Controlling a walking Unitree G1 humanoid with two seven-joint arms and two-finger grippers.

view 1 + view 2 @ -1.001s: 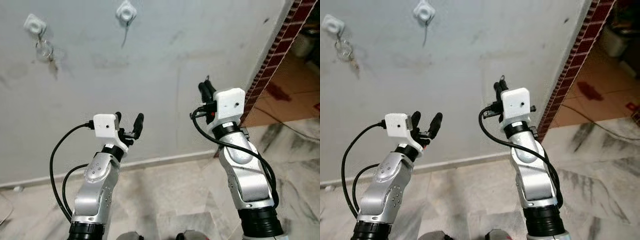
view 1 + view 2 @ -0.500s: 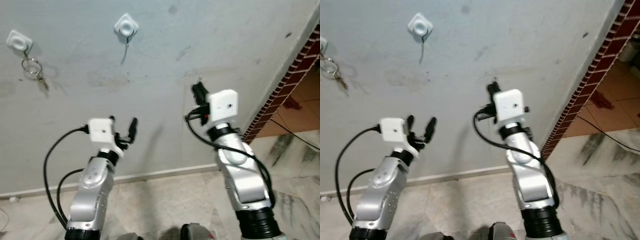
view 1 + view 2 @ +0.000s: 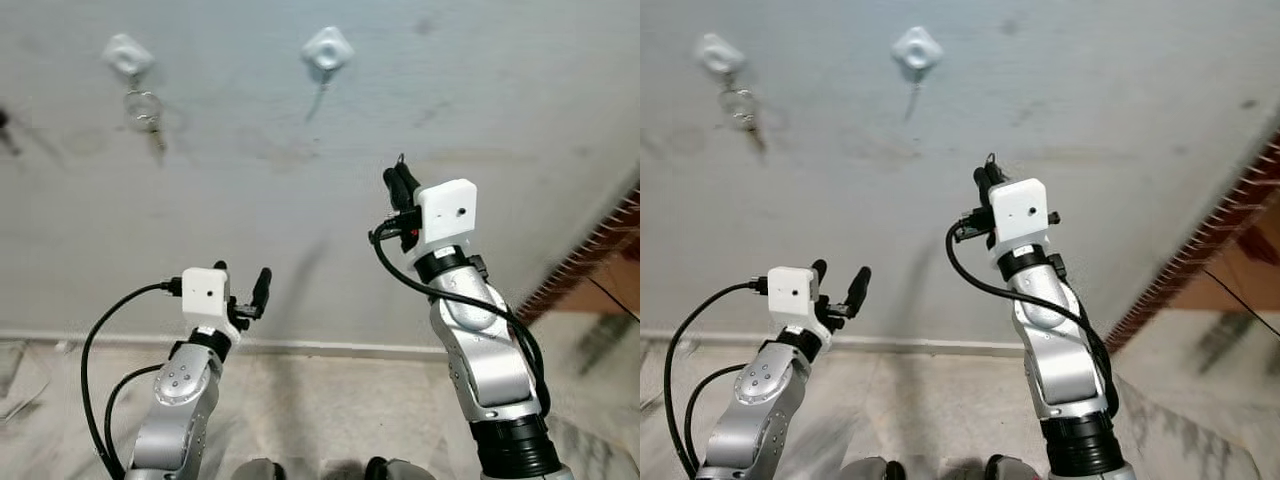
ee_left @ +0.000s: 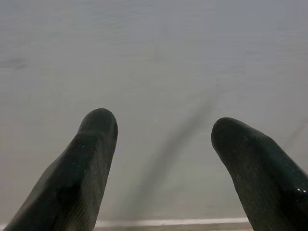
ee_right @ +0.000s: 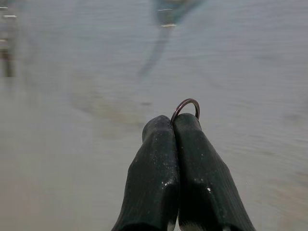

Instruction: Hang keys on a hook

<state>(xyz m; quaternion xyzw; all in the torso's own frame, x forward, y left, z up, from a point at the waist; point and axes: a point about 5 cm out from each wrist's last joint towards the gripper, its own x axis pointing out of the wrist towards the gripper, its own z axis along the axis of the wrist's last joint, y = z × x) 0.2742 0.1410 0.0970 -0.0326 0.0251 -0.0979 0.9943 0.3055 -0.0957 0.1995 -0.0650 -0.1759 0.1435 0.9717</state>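
Observation:
Two white hooks sit high on the grey wall. The left hook [image 3: 127,53] carries a key ring with keys [image 3: 146,108]. The right hook [image 3: 327,47] is bare. My right gripper [image 3: 400,182] is raised below and to the right of the bare hook, shut on a small metal key ring [image 5: 186,106] that sticks out past its fingertips [image 5: 166,126]. The rest of that ring's keys are hidden. My left gripper [image 3: 241,284] hangs lower at the left, open with nothing between its fingers [image 4: 96,139].
The grey wall [image 3: 480,90] faces me, with a white skirting [image 3: 330,348] at its foot and marbled floor tiles [image 3: 330,410] below. A brick edge [image 3: 590,255] runs down the right side.
The camera has swung: both hooks now sit further right in the picture and the brick edge has slid toward the right border. My left arm sits lower; the right gripper still grips the ring.

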